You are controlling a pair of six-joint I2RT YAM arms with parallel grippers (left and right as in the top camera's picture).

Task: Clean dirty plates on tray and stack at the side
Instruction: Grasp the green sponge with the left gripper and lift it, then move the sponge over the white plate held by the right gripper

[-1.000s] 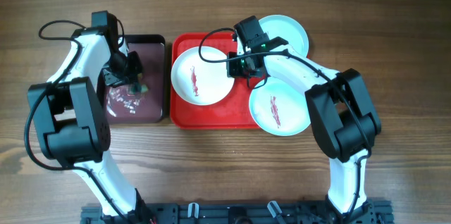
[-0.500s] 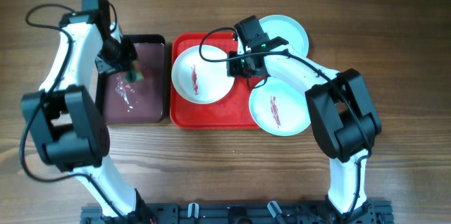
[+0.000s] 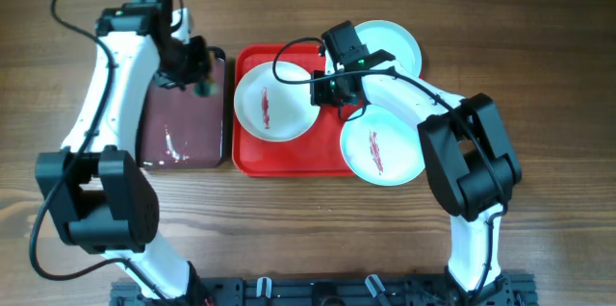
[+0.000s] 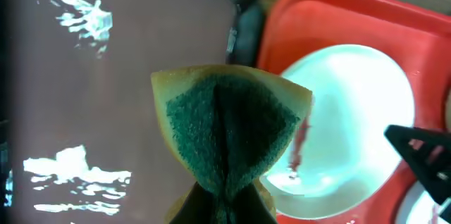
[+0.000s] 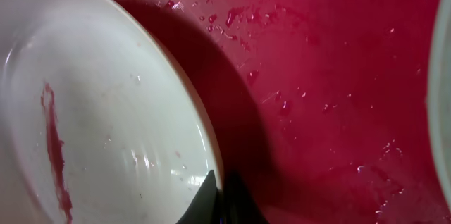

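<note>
The white plate (image 3: 273,102) with a red streak lies tilted on the left part of the red tray (image 3: 289,157). My right gripper (image 3: 320,91) is shut on its right rim; the right wrist view shows the rim (image 5: 204,146) between the fingers (image 5: 224,194). A pale blue plate (image 3: 383,144) with a red streak lies over the tray's right corner. Another pale blue plate (image 3: 393,44) lies at the back right. My left gripper (image 3: 200,79) is shut on a yellow-green sponge (image 4: 229,122), held above the maroon tray's right edge, close to the white plate (image 4: 352,111).
The black-rimmed maroon tray (image 3: 183,118) with water on it sits left of the red tray. Droplets wet the red tray's floor (image 5: 338,76). Bare wooden table lies in front and to both sides.
My left arm has lifted the sponge off the maroon tray and carried it back and to the right, toward the white plate. The right arm has not moved.
</note>
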